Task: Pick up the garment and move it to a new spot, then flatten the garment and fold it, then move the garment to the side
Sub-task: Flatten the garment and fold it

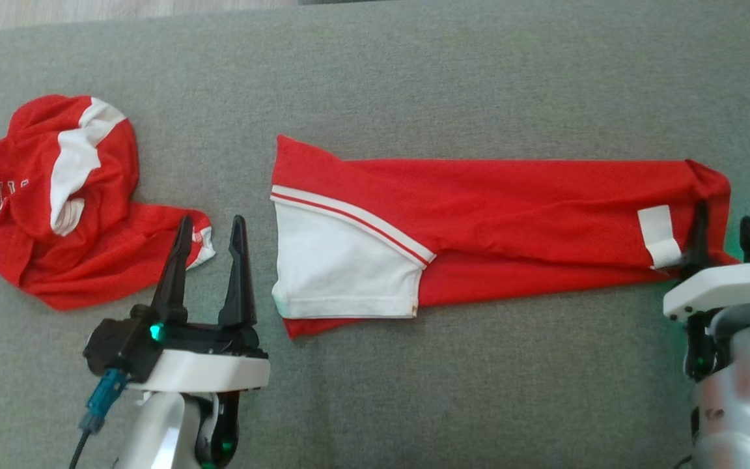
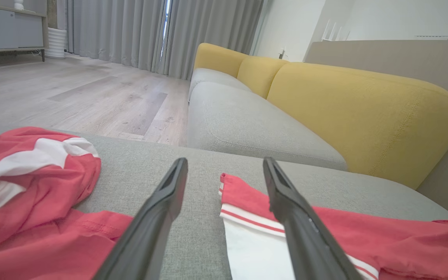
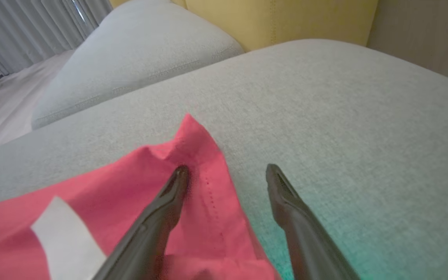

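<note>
A long red mesh garment with a white panel (image 1: pixel 512 195) lies flat across the middle of a big grey cloth cushion (image 1: pixel 414 78). It is folded into a strip. Its long side runs from the cushion's left part to its right end. The end with the white panel (image 1: pixel 336 267) points left. The end with a small white patch (image 1: pixel 658 234) points right.

The left gripper (image 1: pixel 211 221) hangs over the cushion's left part, and its two fingers are spread apart with nothing between them. It sits in the gap between the strip and a crumpled red and white garment (image 1: pixel 56 195) at the cushion's left end.

The right gripper (image 1: pixel 724 215) is at the cushion's right end, and its fingers are spread wide too. One finger is over the red cloth and the other is over bare grey cushion. I cannot tell if the finger presses the cloth. It hides a bit of the strip's right corner.

The letters on the crumpled garment are too bunched up to read.

The left wrist view shows a wooden floor (image 2: pixel 91 89), grey curtains (image 2: pixel 130 31) and yellow sofa backs (image 2: pixel 364 109) past the cushion. The right wrist view shows the strip's poking-up corner (image 3: pixel 191 136) from close by.
</note>
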### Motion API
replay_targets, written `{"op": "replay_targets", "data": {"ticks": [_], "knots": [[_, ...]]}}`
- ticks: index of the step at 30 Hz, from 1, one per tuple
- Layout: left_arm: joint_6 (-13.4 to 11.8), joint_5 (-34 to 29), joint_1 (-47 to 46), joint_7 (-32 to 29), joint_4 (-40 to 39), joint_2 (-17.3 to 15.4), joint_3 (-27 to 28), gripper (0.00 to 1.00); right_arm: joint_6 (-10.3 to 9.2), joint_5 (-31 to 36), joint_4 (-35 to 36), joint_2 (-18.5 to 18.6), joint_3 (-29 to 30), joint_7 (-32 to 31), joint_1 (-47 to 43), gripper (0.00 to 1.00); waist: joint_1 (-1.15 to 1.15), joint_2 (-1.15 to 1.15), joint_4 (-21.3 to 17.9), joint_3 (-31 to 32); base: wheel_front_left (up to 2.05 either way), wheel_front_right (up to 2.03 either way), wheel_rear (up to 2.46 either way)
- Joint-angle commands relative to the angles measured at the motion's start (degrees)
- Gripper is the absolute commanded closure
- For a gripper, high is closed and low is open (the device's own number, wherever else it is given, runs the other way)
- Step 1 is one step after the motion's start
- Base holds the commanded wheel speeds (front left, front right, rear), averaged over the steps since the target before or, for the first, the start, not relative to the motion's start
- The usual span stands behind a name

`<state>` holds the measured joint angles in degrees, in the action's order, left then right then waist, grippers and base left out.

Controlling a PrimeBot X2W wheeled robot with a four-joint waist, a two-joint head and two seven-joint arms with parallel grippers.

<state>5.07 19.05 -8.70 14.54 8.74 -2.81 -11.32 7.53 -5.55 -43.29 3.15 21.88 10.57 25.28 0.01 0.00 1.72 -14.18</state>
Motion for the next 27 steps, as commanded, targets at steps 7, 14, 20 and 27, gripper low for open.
{"op": "replay_targets", "data": {"ticks": [7,14,20,27], "knots": [[-0.5,0.6,-2.2,0.5,-1.5,-0.1,0.7,0.00,-0.04,-1.3,-7.5,-0.3,-2.0,-0.8,3.7,0.00,-0.01,0.00,0.0,-0.6,0.00,0.00,0.00],[-0.7,0.6,-2.7,0.5,-1.5,-0.1,0.8,0.00,-0.04,-2.7,-13.4,-0.3,-5.5,0.1,5.4,0.40,-0.01,0.00,-0.9,-0.7,0.00,0.00,0.00],[-0.7,0.5,-2.4,0.5,-1.4,-0.1,1.2,0.00,-0.04,-0.7,-14.5,-0.3,-4.7,1.4,6.2,1.00,-0.01,0.00,-1.9,-0.4,0.00,0.00,0.00],[-0.6,0.5,-2.0,0.5,-1.4,-0.1,1.2,0.00,-0.04,2.5,-10.4,1.8,0.2,2.6,6.5,1.00,-0.01,0.00,-2.5,0.6,0.00,0.00,0.00]]}}
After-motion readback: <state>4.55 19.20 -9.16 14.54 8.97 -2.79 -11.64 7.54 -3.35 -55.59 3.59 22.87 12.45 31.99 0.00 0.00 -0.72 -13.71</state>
